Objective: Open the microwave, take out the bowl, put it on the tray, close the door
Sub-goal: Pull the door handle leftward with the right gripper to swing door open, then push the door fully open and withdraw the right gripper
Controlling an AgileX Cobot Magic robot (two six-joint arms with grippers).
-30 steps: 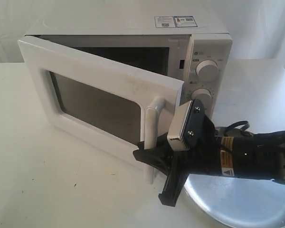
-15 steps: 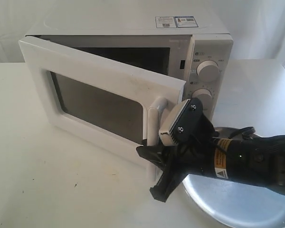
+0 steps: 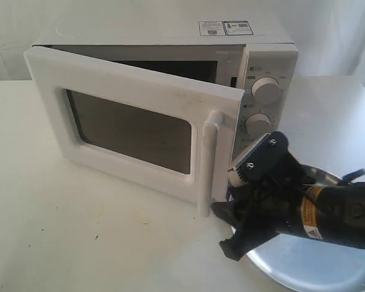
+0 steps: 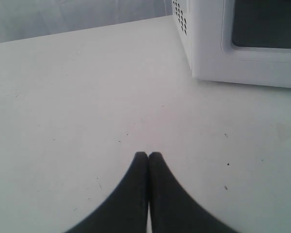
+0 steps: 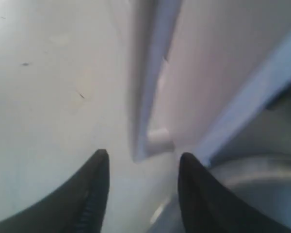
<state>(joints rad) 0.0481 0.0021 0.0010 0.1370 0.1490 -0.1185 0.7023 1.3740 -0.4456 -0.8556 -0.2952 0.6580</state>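
- Exterior view: the microwave stands on the white table. Its door is swung part-way out, hinged on the view's left. The cavity behind the door is dark, and you cannot tell what it holds.
- The door's vertical bar handle is on the free edge, left of the two round knobs.
- Your right gripper is low over the table, just beside the door's lower free corner and near the foot of the handle. Its two black fingers are spread apart with nothing between them.
- The tray lies flat on the table to the front right of the microwave, partly under the right arm.
- Left wrist view: your left gripper has its fingertips pressed together with no gap and nothing caught in them. It is over bare table.
- The microwave's vented side and the door's white frame with its dark window are well ahead of this gripper, apart from it.
- Right wrist view: the picture is blurred, but the right gripper clearly shows a wide gap between its fingers, and it holds nothing.
- The lower end of the handle is just ahead of that gap. You cannot tell whether either finger touches it.
- The door runs off behind the handle, and the tray's shiny rim shows beside one finger.
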